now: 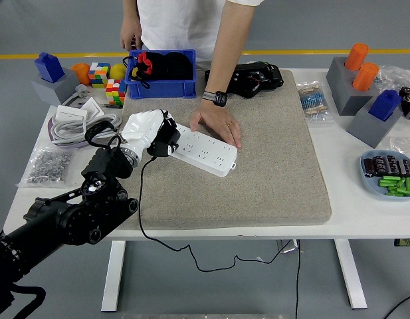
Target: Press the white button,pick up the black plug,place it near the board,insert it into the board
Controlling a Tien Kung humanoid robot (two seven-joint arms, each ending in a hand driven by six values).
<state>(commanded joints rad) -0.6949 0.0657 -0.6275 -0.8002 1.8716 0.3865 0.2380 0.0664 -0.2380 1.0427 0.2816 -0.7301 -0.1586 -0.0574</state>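
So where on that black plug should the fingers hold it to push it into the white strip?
Probably by the sides of the black plug body, coming from the strip's left end, as the left hand does now. Its cable trails down off the table's near edge, so the back stays free. A person's hand steadies the power strip at its far edge. The prongs are hidden.
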